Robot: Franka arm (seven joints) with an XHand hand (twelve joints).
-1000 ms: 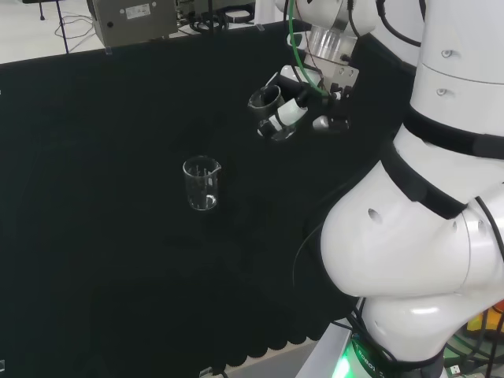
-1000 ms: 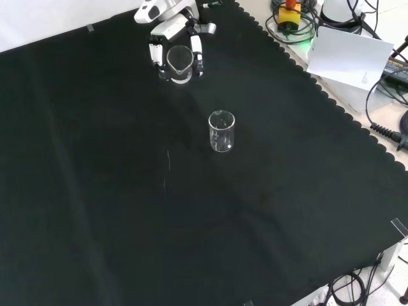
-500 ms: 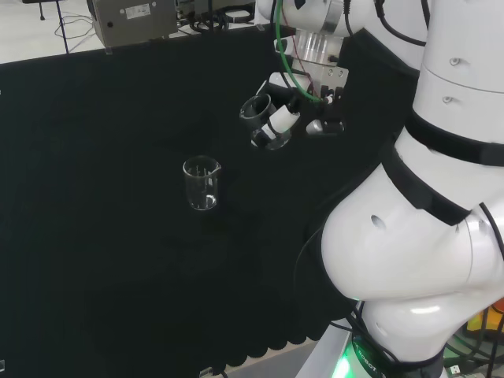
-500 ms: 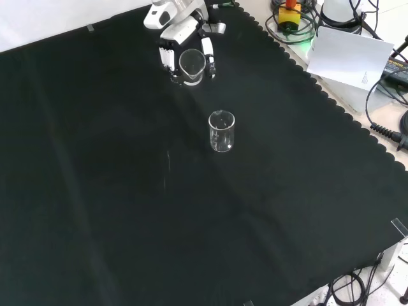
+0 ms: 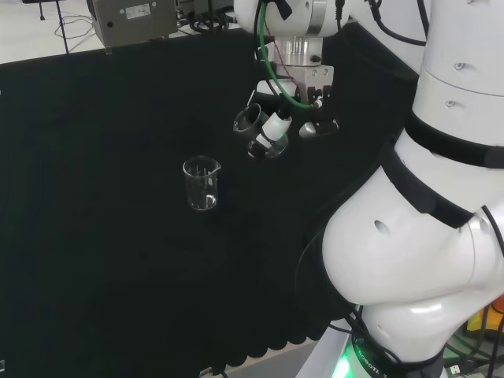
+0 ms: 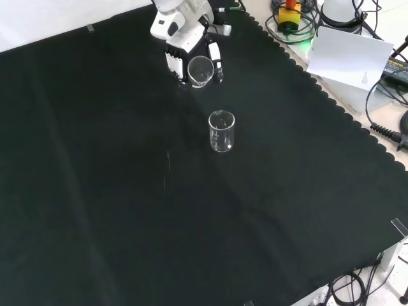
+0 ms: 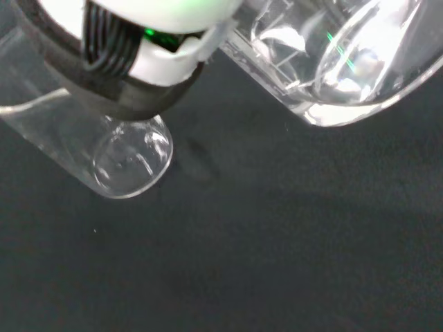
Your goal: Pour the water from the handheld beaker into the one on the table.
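A clear glass beaker (image 5: 201, 184) stands upright on the black cloth, also seen in the front view (image 6: 221, 131). The hand (image 5: 277, 124) hangs in the air to its right in the head view, fingers curled round a second clear beaker (image 5: 260, 135). In the front view the hand (image 6: 182, 37) comes in from the top, and the held beaker (image 6: 199, 71) sits above and slightly left of the standing one, apart from it. Close up in the wrist view, the held beaker (image 7: 346, 62) lies tilted, with the standing beaker (image 7: 128, 162) beyond a finger (image 7: 138, 62).
The arm's white links (image 5: 425, 197) take up the right of the head view. A grey box (image 5: 134, 20) stands behind the cloth's far edge. In the front view, a white board (image 6: 347, 57) and cables (image 6: 389, 121) lie off the cloth's scalloped right edge.
The hand with its beaker has moved toward the standing beaker: leftward in the head view, rightward and nearer in the front view. The standing beaker has not moved.
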